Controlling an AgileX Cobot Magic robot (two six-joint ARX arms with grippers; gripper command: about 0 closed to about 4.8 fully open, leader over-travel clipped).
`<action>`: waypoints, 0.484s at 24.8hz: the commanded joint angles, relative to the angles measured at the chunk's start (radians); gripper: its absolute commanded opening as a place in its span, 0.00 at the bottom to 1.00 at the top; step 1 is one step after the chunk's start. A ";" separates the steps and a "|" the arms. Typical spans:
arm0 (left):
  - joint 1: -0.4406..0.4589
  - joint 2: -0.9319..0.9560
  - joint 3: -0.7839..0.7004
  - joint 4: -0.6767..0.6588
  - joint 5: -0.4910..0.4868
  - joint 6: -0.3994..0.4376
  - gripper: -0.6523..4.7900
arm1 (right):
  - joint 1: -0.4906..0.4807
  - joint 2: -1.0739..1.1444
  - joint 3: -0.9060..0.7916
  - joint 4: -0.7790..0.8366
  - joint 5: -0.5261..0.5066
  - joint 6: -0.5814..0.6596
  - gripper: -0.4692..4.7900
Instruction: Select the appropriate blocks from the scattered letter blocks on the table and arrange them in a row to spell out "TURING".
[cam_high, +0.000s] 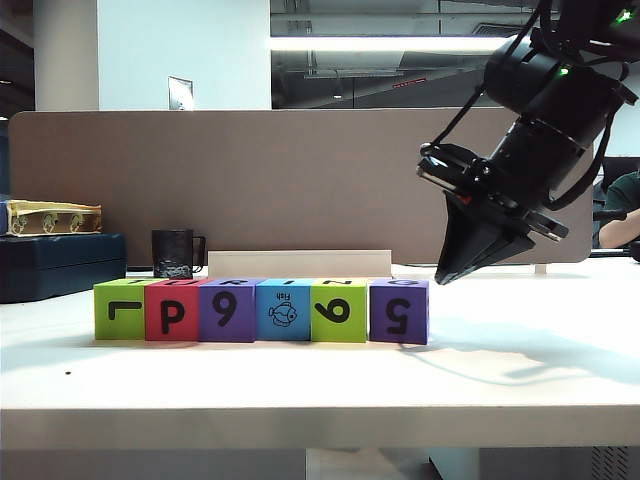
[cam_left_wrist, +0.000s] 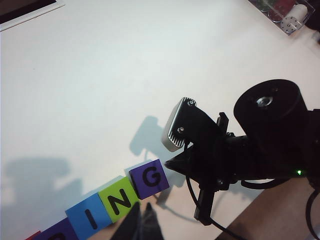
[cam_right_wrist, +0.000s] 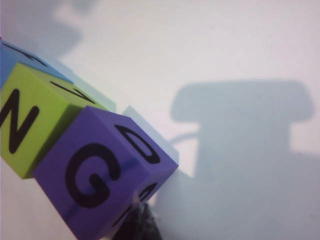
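Your six letter blocks (cam_high: 260, 310) sit in a row near the bench (cam_high: 320, 390) front edge. Right claw (cam_high: 452, 268) hangs just beside the purple end block, tips together, holding nothing. Left claw (cam_left_wrist: 141, 223), barely in view, looks closed.

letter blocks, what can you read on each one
"G" top, "D" side, "5" front: end purple block
"N" top, "6" or "9" front: lime green block beside it
"I" top, "Fish" front: light blue block
"6" or "9" front: second purple block
"P" front: red-pink block
"L" sideways, front: far lime green block
Remaining top letters: too foreshortened to read.
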 joint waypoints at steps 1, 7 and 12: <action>-0.002 -0.002 0.003 -0.004 0.011 0.000 0.11 | 0.002 -0.004 0.003 0.021 -0.013 -0.003 0.09; -0.003 -0.002 0.003 -0.004 0.011 0.000 0.11 | 0.002 0.013 0.003 0.035 -0.013 -0.003 0.09; -0.003 -0.002 0.003 -0.004 0.011 0.000 0.11 | 0.002 0.034 0.004 0.039 -0.013 -0.003 0.09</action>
